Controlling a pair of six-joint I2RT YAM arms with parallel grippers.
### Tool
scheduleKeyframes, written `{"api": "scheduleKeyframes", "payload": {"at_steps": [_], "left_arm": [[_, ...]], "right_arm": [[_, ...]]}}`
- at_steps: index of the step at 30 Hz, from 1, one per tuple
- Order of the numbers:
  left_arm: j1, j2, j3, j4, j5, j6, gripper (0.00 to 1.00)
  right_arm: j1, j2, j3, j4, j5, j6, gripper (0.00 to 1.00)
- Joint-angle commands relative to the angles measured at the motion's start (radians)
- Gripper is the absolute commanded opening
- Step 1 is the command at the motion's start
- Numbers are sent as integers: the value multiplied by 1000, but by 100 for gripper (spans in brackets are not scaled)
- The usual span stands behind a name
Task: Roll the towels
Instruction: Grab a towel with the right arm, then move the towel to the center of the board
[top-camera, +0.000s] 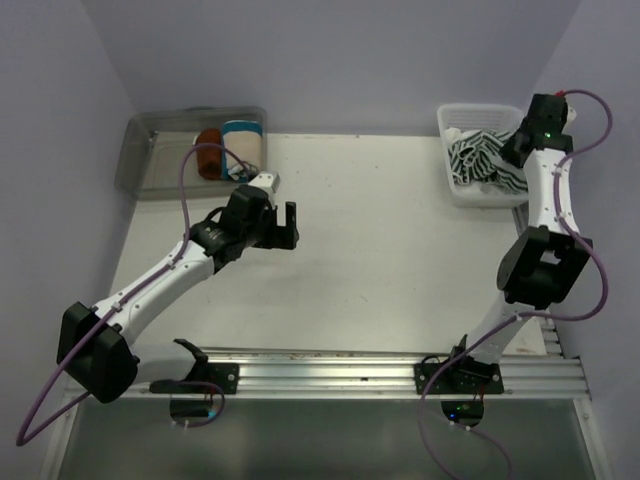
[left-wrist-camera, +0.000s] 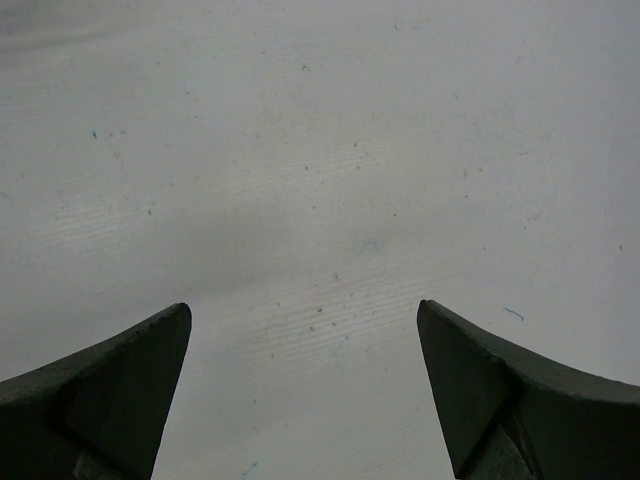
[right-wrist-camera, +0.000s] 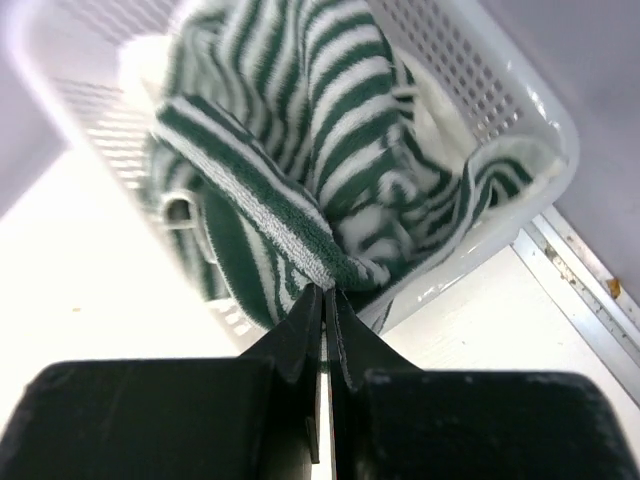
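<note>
- Towels first: the striped towel (right-wrist-camera: 300, 180) sits bunched up in the white basket (top-camera: 455, 120) at the far right corner of the table (top-camera: 380, 240). Plain white cloth (right-wrist-camera: 435, 125) peeks out under it, probably the white towel.
- Step in hand looks like the pickup, so no rolling yet. Nothing is laid out flat on the table.
- Right gripper (right-wrist-camera: 325, 292) is raised over the basket's right side with its fingers pressed tight together, tips touching the striped hem. Can't tell if any cloth is actually caught between them.
- Left gripper (left-wrist-camera: 303, 310) hovers over bare tabletop, left of centre, fingers spread wide, holding nothing.
- Next move, my guess: it needs a real pinch on that hem, then a lift clear of the basket rim and a drag onto the open middle. If the pinch is empty, it needs a reopen and a deeper bite.
- Surface is a white, lightly speckled tabletop, with pale lilac walls on three sides.
- Clear bin (top-camera: 150, 150) at far left holds a rust-brown towel (top-camera: 210, 152) and a cream one with a teal band (top-camera: 243, 135).
</note>
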Motion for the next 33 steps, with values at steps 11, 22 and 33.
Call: {"api": "scheduleKeyframes", "payload": {"at_steps": [11, 22, 33], "left_arm": [[25, 85, 187, -109, -73, -9, 99], [266, 47, 291, -194, -119, -46, 100], [335, -15, 276, -188, -60, -27, 100]], "right_arm": [[379, -374, 318, 30, -138, -20, 0], [709, -509, 2, 176, -239, 58, 0], [1081, -273, -372, 146, -117, 98, 49]]}}
